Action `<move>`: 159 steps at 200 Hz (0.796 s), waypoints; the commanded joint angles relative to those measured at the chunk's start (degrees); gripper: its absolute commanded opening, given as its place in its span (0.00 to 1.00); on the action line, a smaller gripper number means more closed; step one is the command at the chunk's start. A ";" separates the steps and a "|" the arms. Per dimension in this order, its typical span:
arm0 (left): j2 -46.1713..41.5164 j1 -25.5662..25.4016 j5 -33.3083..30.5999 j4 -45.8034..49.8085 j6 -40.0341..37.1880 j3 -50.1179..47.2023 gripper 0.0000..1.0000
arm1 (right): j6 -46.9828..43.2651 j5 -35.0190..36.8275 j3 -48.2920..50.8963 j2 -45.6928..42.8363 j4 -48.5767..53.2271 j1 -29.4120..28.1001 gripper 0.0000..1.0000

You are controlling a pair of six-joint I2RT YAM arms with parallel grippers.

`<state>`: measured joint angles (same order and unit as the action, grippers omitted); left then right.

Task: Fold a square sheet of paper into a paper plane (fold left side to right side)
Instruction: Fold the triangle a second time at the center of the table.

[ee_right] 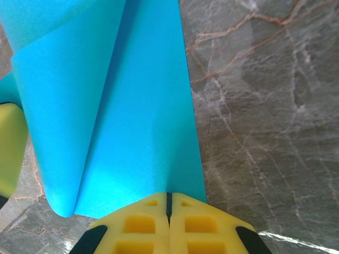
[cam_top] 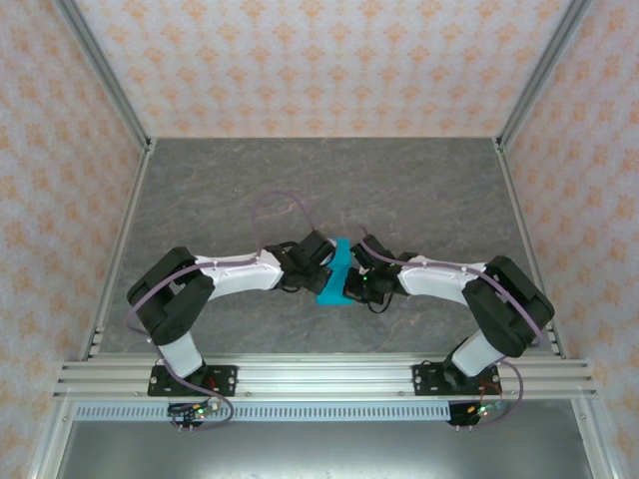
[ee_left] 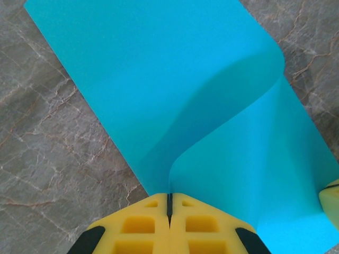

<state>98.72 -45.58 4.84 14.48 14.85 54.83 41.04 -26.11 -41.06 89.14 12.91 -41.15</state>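
The square sheet of paper (cam_top: 334, 271) is bright cyan and lies mid-table between both arms, partly folded over itself. In the left wrist view one side of the sheet (ee_left: 175, 79) curls up off the table, and its raised edge runs straight into my left gripper (ee_left: 170, 194), which is shut on it. My left gripper (cam_top: 321, 265) is at the sheet's left side. My right gripper (cam_top: 351, 286) is at its near right corner. Its yellow jaws (ee_right: 169, 194) are shut, tips resting on the sheet's (ee_right: 143, 116) near edge; no paper shows between them.
The grey marbled tabletop (cam_top: 300, 180) spreads free all round the sheet. Patterned walls and metal frame rails (cam_top: 319, 377) bound it. One finger of the right gripper (ee_left: 331, 193) shows at the left wrist view's right edge, and a left finger (ee_right: 10, 148) at the right wrist view's left edge.
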 commanded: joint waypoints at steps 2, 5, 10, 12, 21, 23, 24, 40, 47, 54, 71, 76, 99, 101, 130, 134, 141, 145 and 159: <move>1.47 0.50 -1.93 -0.60 -0.97 1.42 0.00 | -0.94 2.43 0.77 2.27 5.93 -0.66 0.00; 1.52 0.51 -1.96 -0.62 -1.02 1.48 0.00 | -0.96 2.42 0.79 2.29 5.91 -0.67 0.00; 1.60 0.55 -2.02 -0.53 -1.02 1.45 0.00 | -0.96 2.44 0.75 2.35 5.96 -0.62 0.00; 1.64 0.51 -2.03 -0.53 -1.04 1.43 0.00 | -0.96 2.46 0.72 2.33 5.92 -0.61 0.00; 1.81 0.57 -2.07 -0.55 -1.05 1.40 0.00 | -0.96 2.39 0.69 2.37 5.90 -0.62 0.00; 1.83 0.54 -2.11 -0.60 -0.99 1.39 0.00 | -0.96 2.40 0.69 2.42 5.90 -0.61 0.00; 1.87 0.56 -2.07 -0.64 -0.98 1.41 0.00 | -0.96 2.39 0.70 2.39 5.95 -0.65 0.00; 2.11 0.52 -1.94 -0.88 -0.92 1.18 0.00 | -0.96 2.32 0.63 2.50 5.91 -0.60 0.00; 2.16 0.51 -1.94 -1.01 -0.93 1.19 0.00 | -0.96 2.31 0.78 2.47 5.92 -0.67 0.00; 2.19 0.50 -1.94 -1.12 -0.94 1.16 0.00 | -0.96 2.30 0.80 2.46 5.93 -0.61 0.00; 2.15 0.52 -1.85 -1.27 -0.97 1.24 0.00 | -0.96 2.32 0.87 2.53 5.90 -0.65 0.00; 2.02 0.56 -1.79 -1.27 -0.93 1.35 0.00 | -0.91 2.29 0.89 2.53 5.87 -0.65 0.00; 1.33 0.56 -1.42 -1.29 -0.88 1.47 0.00 | -0.96 2.45 0.98 2.50 5.82 -0.65 0.00; 1.27 0.53 -1.41 -1.30 -0.88 1.50 0.00 | -0.91 2.46 0.96 2.52 5.82 -0.68 0.00; 0.46 0.56 -1.50 -1.21 -1.05 1.53 0.00 | -0.83 2.29 0.98 2.61 5.79 -0.57 0.00; 0.34 0.54 -1.50 -1.20 -1.06 1.58 0.00 | -0.87 2.37 0.94 2.61 5.80 -0.61 0.00; 0.29 0.56 -1.50 -1.14 -1.05 1.61 0.00 | -0.87 2.34 1.02 2.59 5.68 -0.61 0.00; 0.21 0.58 -1.57 -1.18 -1.05 1.68 0.00 | -0.84 2.29 1.02 2.59 5.70 -0.65 0.00; 0.01 0.55 -1.63 -1.13 -1.05 1.63 0.00 | -0.87 2.30 1.06 2.61 5.75 -0.65 0.00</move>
<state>100.05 -45.58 4.86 14.26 14.85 54.85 41.04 -26.11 -41.12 89.21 13.04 -41.15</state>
